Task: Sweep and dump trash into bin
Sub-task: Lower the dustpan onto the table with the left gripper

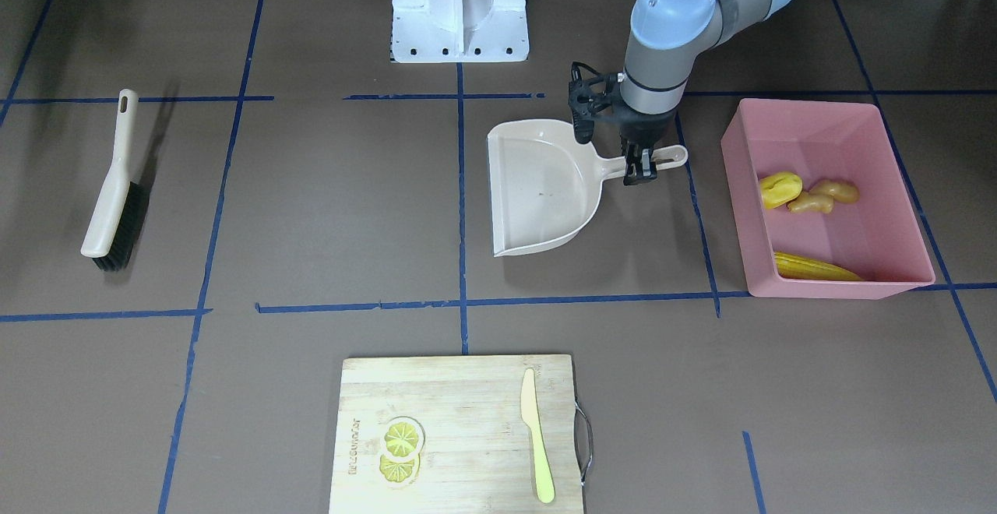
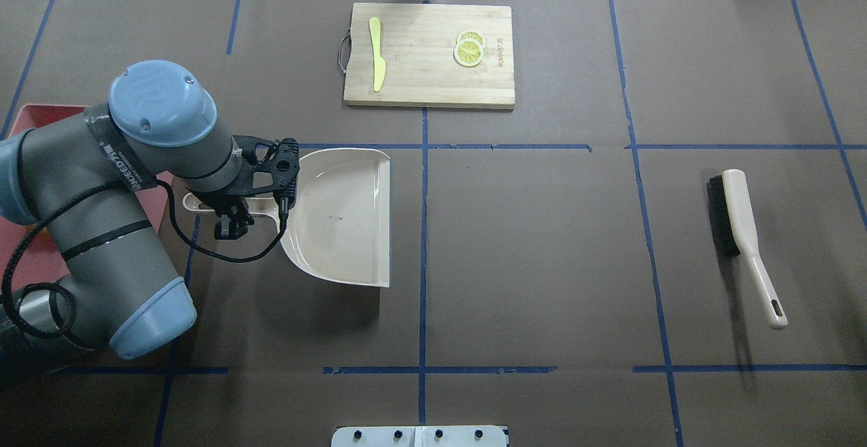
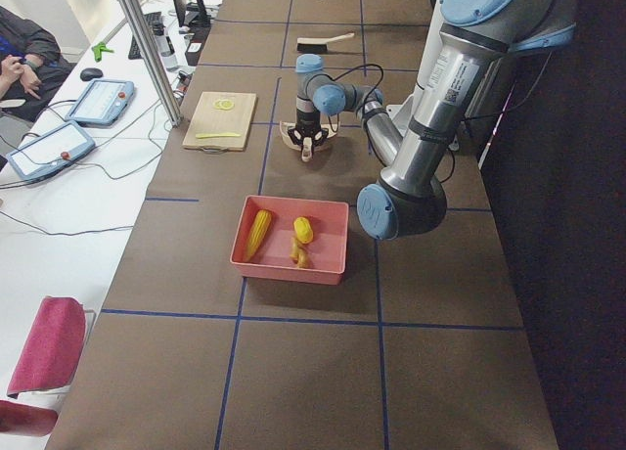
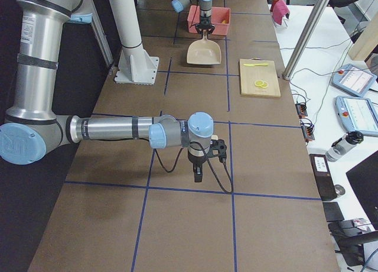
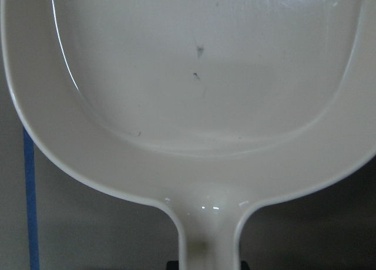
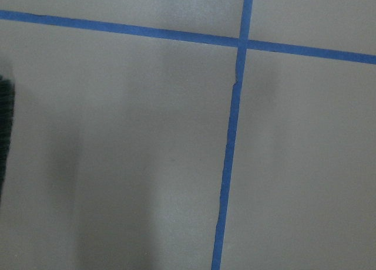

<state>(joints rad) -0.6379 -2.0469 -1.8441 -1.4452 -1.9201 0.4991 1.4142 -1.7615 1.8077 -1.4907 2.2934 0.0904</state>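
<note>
1. The bin (image 1: 829,290) stands on the desk (image 1: 311,210) on the robot's left side. Three pieces lie in it: the corn cob (image 1: 814,268) along one wall, and toward the other end the potato-like lump (image 1: 780,189) with the ginger root (image 1: 810,203) right against it.
2. The dustpan (image 1: 537,195) is held above the desk near the bin but not touching it. Its handle points toward the bin. The left wrist view shows the pan empty apart from a few dark specks.
3. The left hand (image 1: 640,170) is at the dustpan's handle with a finger on either side, and it looks clamped on it. The pan's weight rests on the hand, not on the desk.
4. The right hand (image 4: 198,176) hovers low over bare desk beside a tape crossing. It shows only from the side, so I cannot tell whether it is open or closed.
5. The brush (image 1: 111,202) lies on the robot's right side of the desk, well apart from the dustpan, with nothing holding it.
6. The cutting board (image 1: 467,397) sits at the edge of the desk farthest from the robot. It carries the lemon slices (image 1: 401,448) and the knife (image 1: 537,436), none of which belong to this job. I see nothing loose elsewhere on the desk.
7. As I read it, both the sweeping and the dumping are done. What remains is small: the left hand has to set the pan down on the desk and let go of the handle, and the arm has to lift clear.
</note>
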